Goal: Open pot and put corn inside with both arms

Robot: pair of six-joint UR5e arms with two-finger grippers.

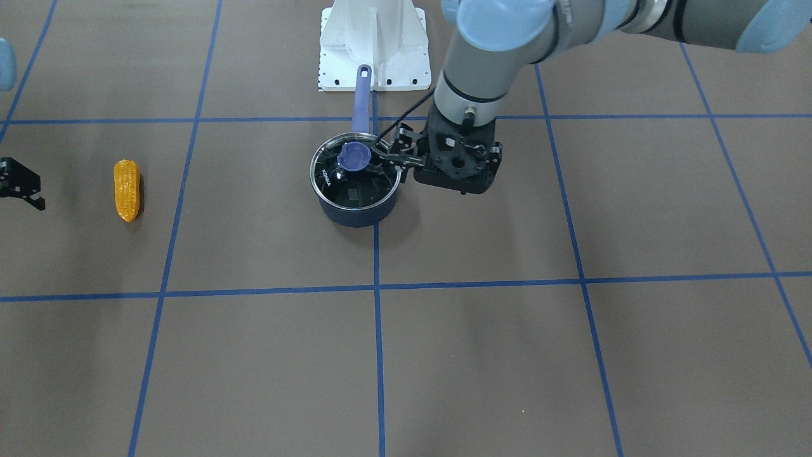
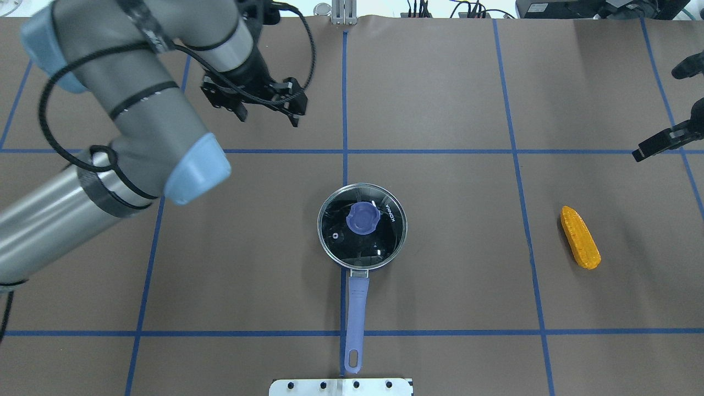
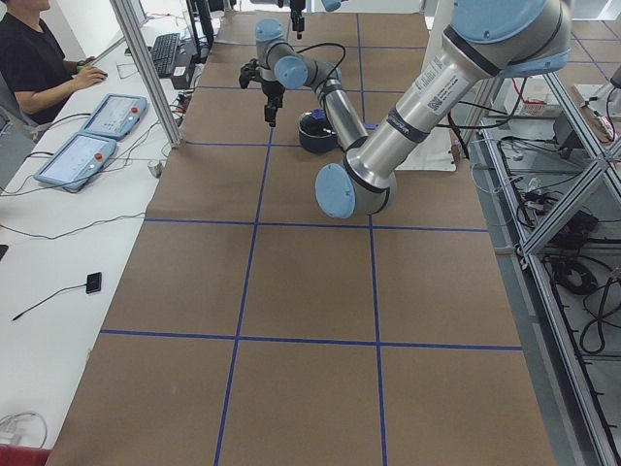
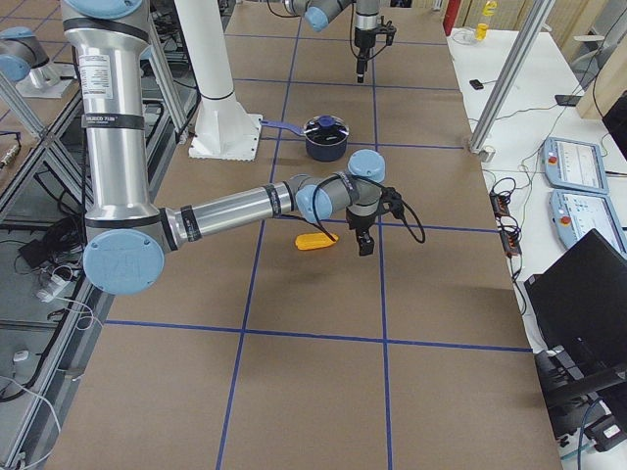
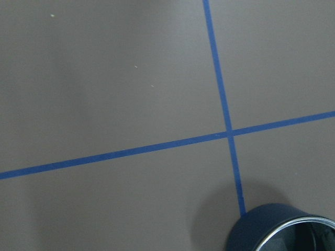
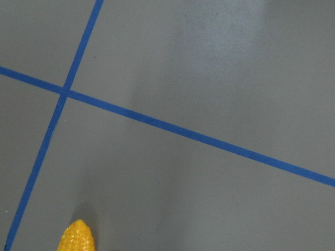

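The navy pot stands mid-table with its glass lid and purple-blue knob on, and its handle points at the robot's base. It also shows in the front view and at the left wrist view's bottom edge. The corn lies on the table far to its right; its tip shows in the right wrist view. My left gripper is open and empty, held above the table beyond and beside the pot. My right gripper is open and empty, held beyond the corn.
The white robot base plate stands just behind the pot's handle. Blue tape lines cross the brown table cover. In the left side view an operator sits at a side bench with two control tablets, beside a metal post.
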